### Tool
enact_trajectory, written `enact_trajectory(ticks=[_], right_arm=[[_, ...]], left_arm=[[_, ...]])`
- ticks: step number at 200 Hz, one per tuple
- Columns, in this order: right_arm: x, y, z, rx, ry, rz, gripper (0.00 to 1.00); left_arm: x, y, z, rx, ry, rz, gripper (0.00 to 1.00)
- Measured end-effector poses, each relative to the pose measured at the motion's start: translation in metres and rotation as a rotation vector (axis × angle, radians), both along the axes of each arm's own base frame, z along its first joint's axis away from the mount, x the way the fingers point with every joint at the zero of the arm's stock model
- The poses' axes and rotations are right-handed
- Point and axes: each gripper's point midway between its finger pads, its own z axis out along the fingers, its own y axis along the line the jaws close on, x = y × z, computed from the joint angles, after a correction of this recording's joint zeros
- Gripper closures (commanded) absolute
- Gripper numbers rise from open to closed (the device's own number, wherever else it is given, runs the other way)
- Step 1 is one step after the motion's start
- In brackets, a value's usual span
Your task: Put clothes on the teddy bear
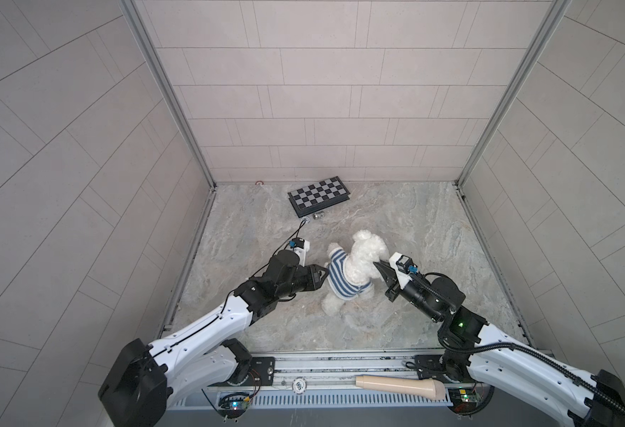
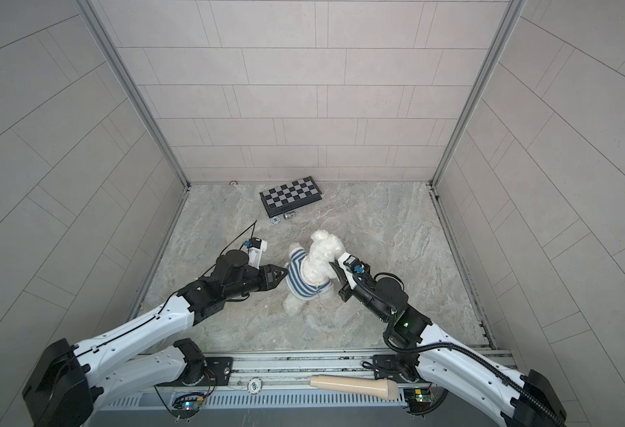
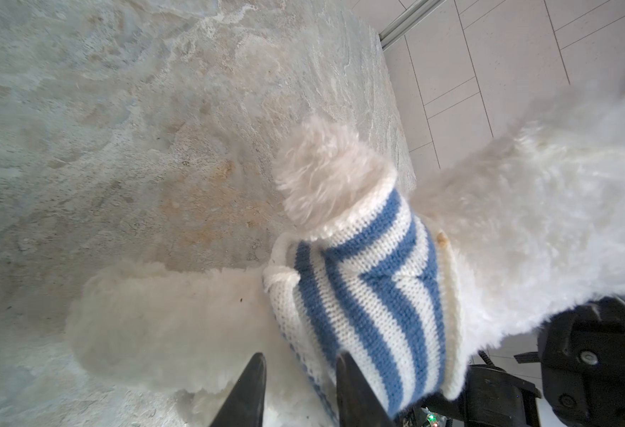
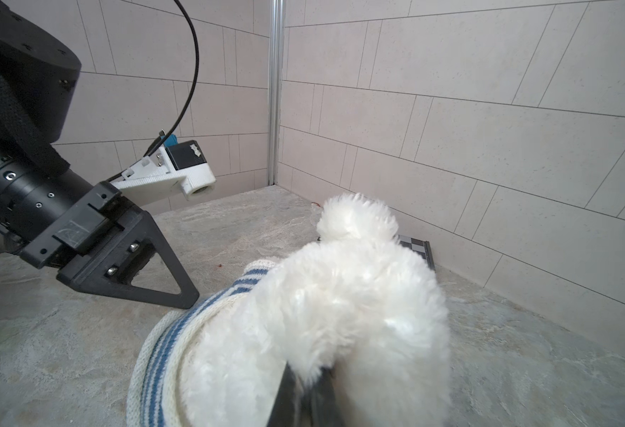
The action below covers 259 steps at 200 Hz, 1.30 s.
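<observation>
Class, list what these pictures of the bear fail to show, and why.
Face of the teddy bear: no view shows it.
Tips of the right tool: right wrist view, buried in fur.
Sleeve of the striped shirt beside it: both top views, tool covers it.
The small items by the chessboard: too small in both top views.

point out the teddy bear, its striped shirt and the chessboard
teddy bear point(image 1: 372, 248): in a top view, white fur of its head
striped shirt point(image 1: 344, 283): in a top view, stripes on torso
chessboard point(image 1: 318, 196): in a top view, checkered middle
</observation>
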Motion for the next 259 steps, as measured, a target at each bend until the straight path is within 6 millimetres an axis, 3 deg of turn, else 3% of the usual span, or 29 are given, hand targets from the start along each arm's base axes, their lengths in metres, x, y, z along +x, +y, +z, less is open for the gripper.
enact_trajectory(ticks=[67, 126, 170, 229, 259], right_arm=[[0.0, 0.001, -0.001, -0.006, -0.001, 0.001, 1.0], [0.001, 0.0, -0.001, -0.007, -0.003, -0.004, 1.0], [-0.001, -0.002, 0.003, -0.001, -0.011, -0.008, 1.0], [-0.002, -0.003, -0.002, -0.018, 0.002, -0.01, 1.0], [-0.001, -0.003, -0.003, -0.02, 0.004, -0.013, 1.0]], left_arm=[[0.004, -0.007, -0.001, -0.037, 0.022, 0.003, 1.0], [0.009, 0.002, -0.005, -0.019, 0.024, 0.051, 1.0], [0.014, 0.019, -0.025, 0.02, 0.05, 0.11, 1.0], [0.015, 0.021, -0.053, 0.078, 0.097, 0.114, 1.0], [0.016, 0.02, -0.053, 0.075, 0.086, 0.11, 1.0]])
